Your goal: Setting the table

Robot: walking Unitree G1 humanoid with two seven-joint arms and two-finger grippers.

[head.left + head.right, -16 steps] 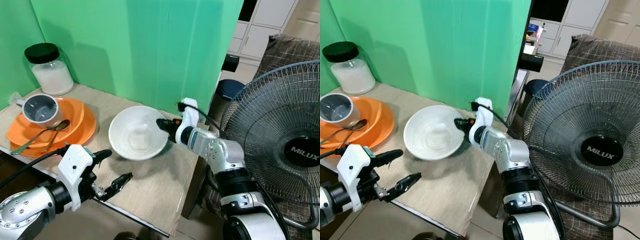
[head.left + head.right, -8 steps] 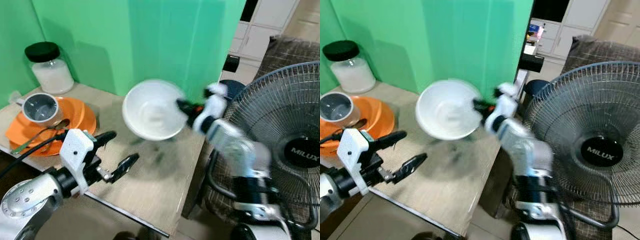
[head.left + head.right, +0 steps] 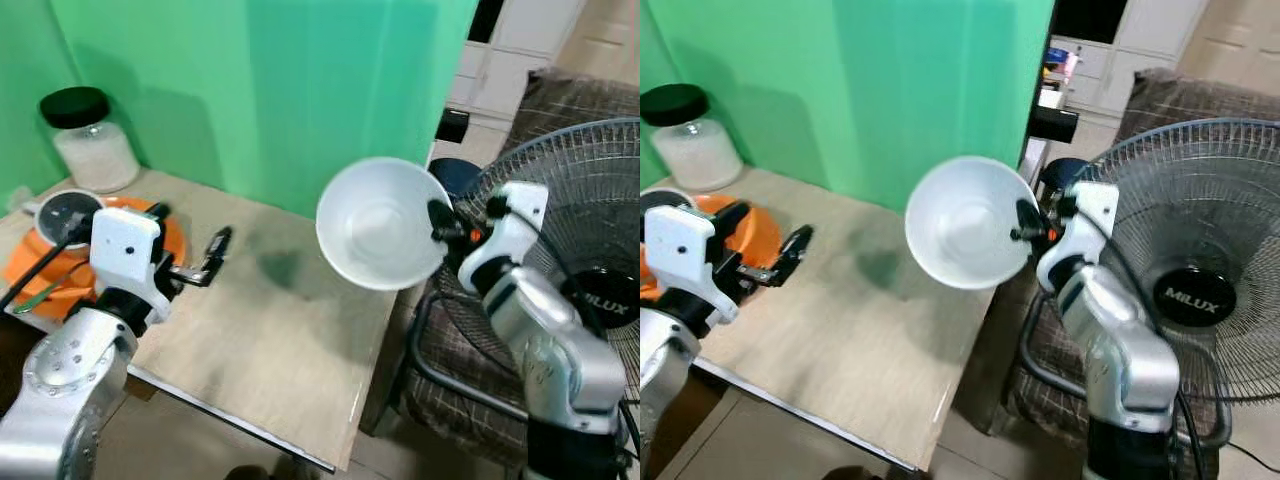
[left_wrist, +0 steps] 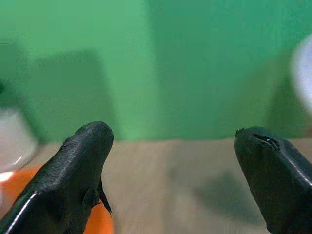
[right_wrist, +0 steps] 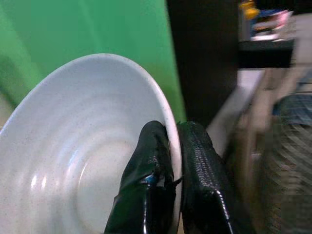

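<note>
My right gripper (image 3: 437,222) pinches the white bowl (image 3: 380,224) by its rim, one finger inside and one outside, holding it tilted in the air near the table (image 3: 270,330) edge. My left gripper (image 3: 190,250) hovers above the table, fingers spread. Level the bowl before lowering it. The fan (image 3: 600,300) reads "MILUX".

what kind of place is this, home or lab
Probably a lived-in home, partly staged: a standing fan sits beside a wooden table, with white cabinets behind, though a green backdrop screens it.
</note>
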